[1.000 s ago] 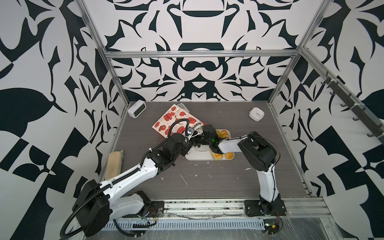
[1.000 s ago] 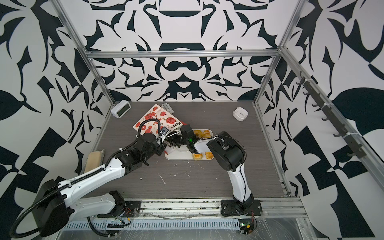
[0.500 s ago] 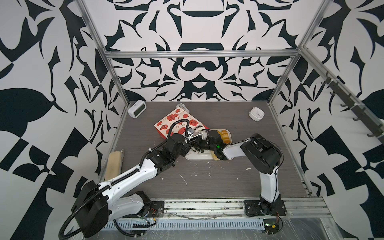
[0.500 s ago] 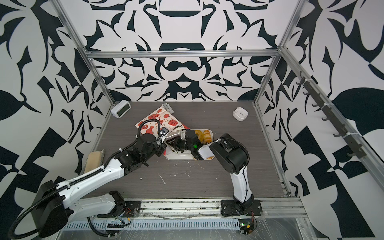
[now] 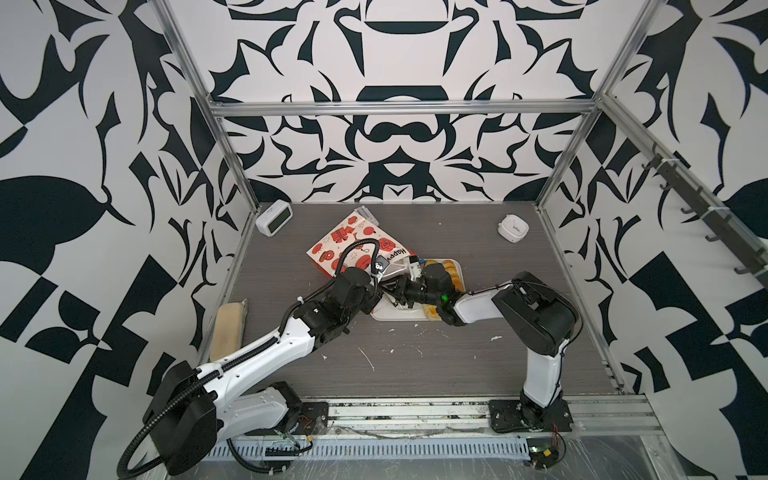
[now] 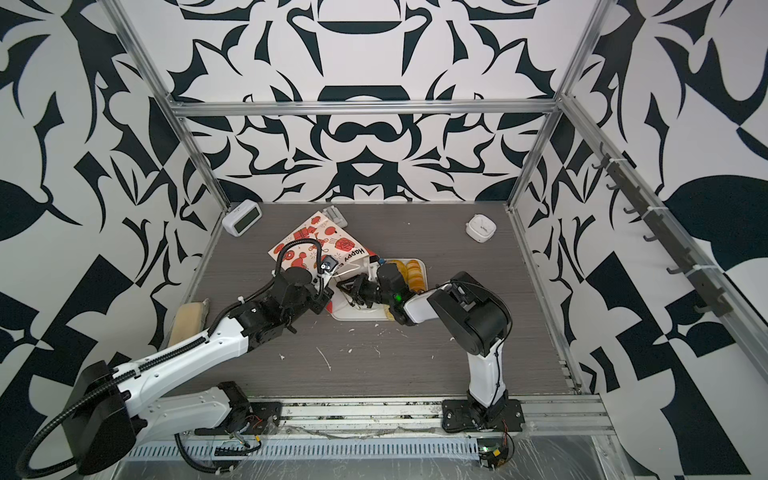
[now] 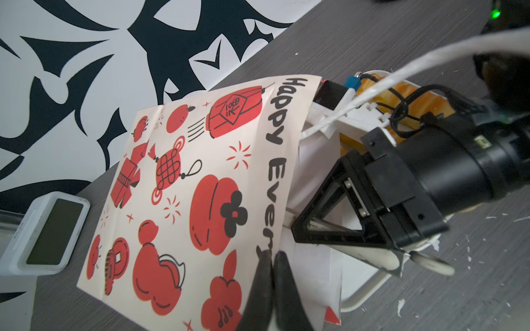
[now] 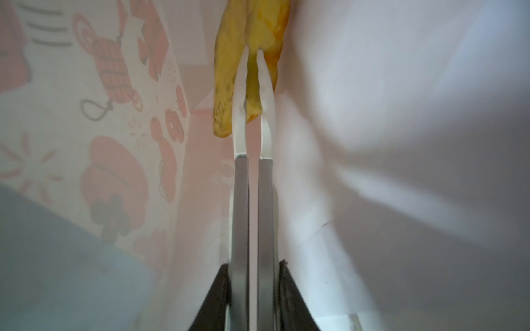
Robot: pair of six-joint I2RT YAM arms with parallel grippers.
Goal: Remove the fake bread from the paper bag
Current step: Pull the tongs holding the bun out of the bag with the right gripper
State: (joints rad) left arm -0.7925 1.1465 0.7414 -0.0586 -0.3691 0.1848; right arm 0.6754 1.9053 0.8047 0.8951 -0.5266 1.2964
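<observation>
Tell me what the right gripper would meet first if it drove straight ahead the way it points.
The right gripper is closed on tongs, their tips at a fake bread piece inside the paper bag, so that comes first; behind it probably the bag's end, depth unclear.

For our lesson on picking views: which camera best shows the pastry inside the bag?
The right wrist view: the pastry shows close and unblocked, at the tips of the tongs the right gripper holds, inside the bag. Both top views and the left wrist view show only the bag's outside; that pastry is hidden there.

Golden-yellow bread (image 8: 225,71), red-printed white bag (image 7: 172,177)
</observation>
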